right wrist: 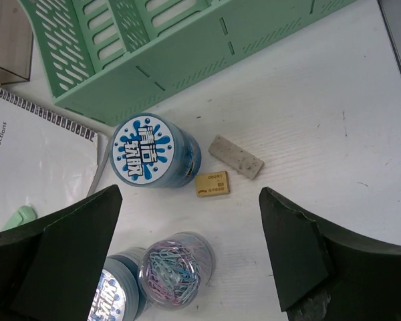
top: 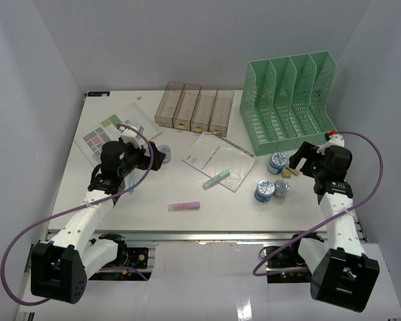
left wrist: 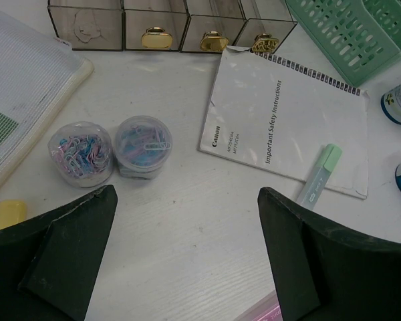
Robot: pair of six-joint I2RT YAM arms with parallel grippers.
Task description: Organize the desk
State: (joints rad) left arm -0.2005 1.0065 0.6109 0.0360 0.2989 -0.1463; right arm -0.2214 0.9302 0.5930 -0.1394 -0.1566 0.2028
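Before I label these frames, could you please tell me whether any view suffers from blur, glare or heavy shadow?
Top external: even, soft light over the desk, no harsh shadows. Left wrist: sharp, the Canon booklet print is legible; the fingers are dark, nearly detailless. Right wrist: crisp on the blue jar lid, faint shadows.

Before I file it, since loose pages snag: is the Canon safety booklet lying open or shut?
Shut: the booklet lies flat, printed cover facing up, with a green marker resting across one edge.
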